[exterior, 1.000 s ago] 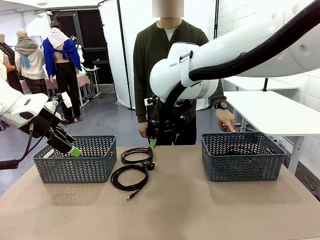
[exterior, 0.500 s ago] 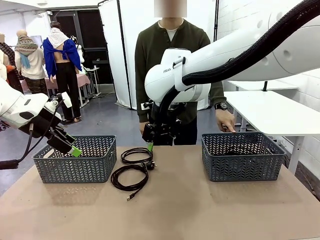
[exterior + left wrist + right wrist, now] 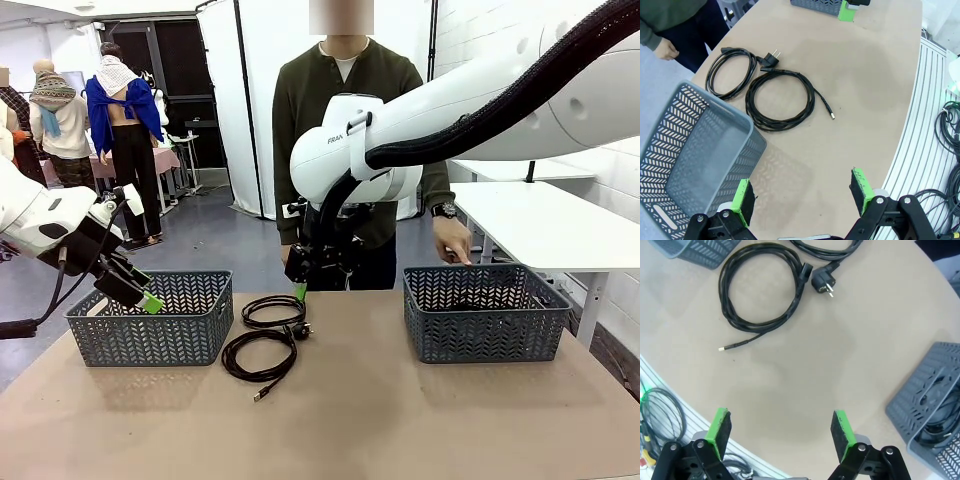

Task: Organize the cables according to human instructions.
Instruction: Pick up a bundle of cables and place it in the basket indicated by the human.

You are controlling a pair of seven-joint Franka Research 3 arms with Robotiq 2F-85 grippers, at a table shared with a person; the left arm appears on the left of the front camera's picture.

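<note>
Two cables (image 3: 270,328) on tan table (image 3: 400,420), white curtain (image 3: 255,100) behind; both jaws wide, empty.

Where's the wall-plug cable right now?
Front view: the wall-plug cable lies on the table beside the left basket, just behind the other coiled cable.

The front camera faced the person (image 3: 340,130) across the tabletop (image 3: 400,420). Both wrist cameras looked down from well above it, sharing the two coiled cables (image 3: 812,97).

R hand (image 3: 300,291) held still.
</note>
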